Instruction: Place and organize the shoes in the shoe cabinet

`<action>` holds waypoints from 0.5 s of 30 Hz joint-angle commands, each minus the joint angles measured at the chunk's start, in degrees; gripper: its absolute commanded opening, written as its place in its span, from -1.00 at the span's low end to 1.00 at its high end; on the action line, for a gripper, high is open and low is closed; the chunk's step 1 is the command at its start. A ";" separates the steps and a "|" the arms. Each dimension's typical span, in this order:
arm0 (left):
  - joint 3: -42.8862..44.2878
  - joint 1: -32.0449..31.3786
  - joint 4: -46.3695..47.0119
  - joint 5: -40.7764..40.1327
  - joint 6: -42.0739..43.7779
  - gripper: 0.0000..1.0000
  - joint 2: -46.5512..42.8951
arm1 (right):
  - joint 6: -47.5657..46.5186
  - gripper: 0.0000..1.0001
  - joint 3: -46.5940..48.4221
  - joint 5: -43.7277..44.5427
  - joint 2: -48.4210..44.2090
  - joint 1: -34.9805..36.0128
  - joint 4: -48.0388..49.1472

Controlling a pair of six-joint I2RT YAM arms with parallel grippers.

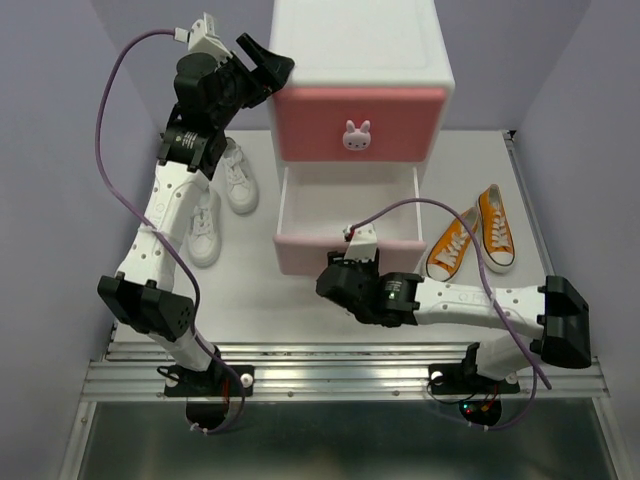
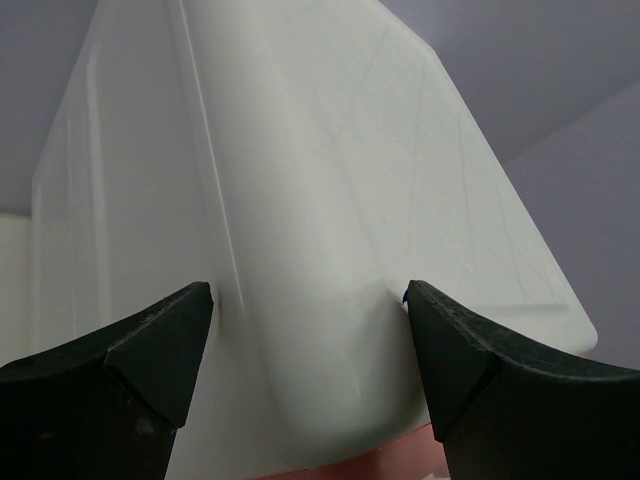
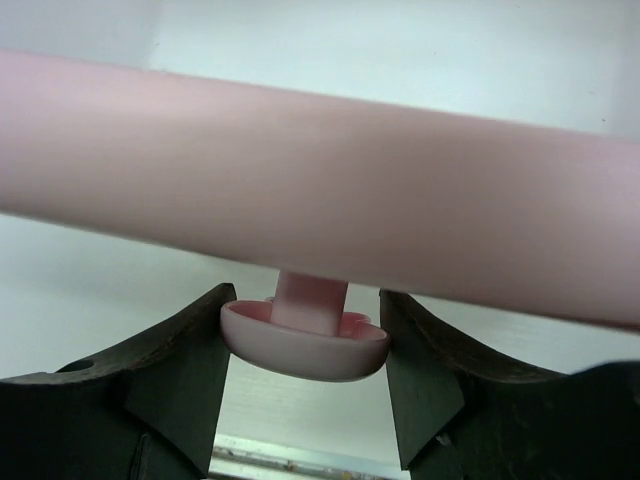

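Observation:
The shoe cabinet stands at the back, its darker pink top drawer closed and its paler pink lower drawer pulled out, with nothing inside. My right gripper is shut on that drawer's knob, fingers pressed to both sides of it under the drawer front. My left gripper is open at the cabinet's top left corner, one finger on each side of the rounded edge. The white shoes lie left of the cabinet, partly under my left arm. The orange shoes lie to its right.
Purple walls close in the table on the left, right and back. A metal rail runs along the near edge by the arm bases. The right arm's purple cable loops over the orange shoes.

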 commanded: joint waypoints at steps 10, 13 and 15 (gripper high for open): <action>-10.55 -0.76 -8.48 -8.59 3.48 0.75 2.06 | 24.98 -0.80 -1.15 -0.55 1.18 13.74 -12.66; -9.40 -0.67 -8.48 -8.94 4.18 0.75 2.94 | 25.07 -0.80 -2.99 -0.73 -0.93 14.89 -11.16; -8.61 -0.67 -8.75 -9.29 4.45 0.75 3.82 | 23.59 -0.80 -4.14 -1.25 -2.51 15.50 -10.02</action>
